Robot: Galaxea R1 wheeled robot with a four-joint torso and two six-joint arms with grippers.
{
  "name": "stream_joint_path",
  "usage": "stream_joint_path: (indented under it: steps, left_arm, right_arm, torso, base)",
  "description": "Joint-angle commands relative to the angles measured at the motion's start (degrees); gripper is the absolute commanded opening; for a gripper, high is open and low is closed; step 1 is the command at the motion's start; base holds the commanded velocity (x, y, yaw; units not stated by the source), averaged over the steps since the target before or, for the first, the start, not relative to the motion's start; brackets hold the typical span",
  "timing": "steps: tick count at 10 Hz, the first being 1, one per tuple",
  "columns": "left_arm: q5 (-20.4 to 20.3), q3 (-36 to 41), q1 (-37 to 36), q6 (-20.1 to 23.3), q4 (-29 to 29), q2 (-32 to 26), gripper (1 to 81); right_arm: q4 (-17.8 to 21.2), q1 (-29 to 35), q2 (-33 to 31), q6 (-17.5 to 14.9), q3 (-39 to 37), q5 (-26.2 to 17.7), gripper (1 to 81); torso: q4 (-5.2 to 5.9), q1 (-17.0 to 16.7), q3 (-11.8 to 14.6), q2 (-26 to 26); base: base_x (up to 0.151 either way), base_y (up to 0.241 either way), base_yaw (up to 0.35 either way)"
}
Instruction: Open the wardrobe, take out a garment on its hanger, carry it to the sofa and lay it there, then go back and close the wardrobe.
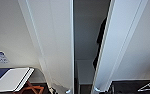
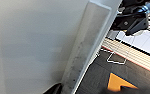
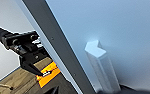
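Wardrobe (image 1: 58, 45) doors ajar, black garment (image 1: 101, 37) inside, claw fingers unclear

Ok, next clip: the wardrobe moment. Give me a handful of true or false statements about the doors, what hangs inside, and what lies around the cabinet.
1. Both doors of the wardrobe are fully shut. False: they stand apart, with a dark gap between them.
2. A black garment hangs inside, partly hidden by the right door. True.
3. The garment lies spread out on the floor. False: it hangs inside the cabinet.
4. A white door handle appears close up in the right wrist view. True.
5. An orange patch shows on the dark floor in the left wrist view. True.
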Motion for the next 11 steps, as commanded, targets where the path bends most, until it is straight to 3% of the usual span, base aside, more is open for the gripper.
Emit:
stream_joint_path:
  steps: [1, 11]
  left_arm:
    - [-4.8, 13.2, -3.5, 0.2, -0.7, 2.9, 81.1]
    - [-4.8, 17.0, 0.1, 0.2, 1.1, -2.4, 81.1]
  right_arm:
    - [2.8, 1.8, 0.0, 1.7, 9.2, -6.6, 81.1]
    - [-0.7, 0.2, -3.7, 1.7, 11.6, -8.3, 81.1]
  torso:
    - [0.00, 0.0, 0.0, 0.0]
    - [0.00, 0.0, 0.0, 0.0]
  base:
    - [0.000, 0.000, 0.000]
    - [0.000, 0.000, 0.000]
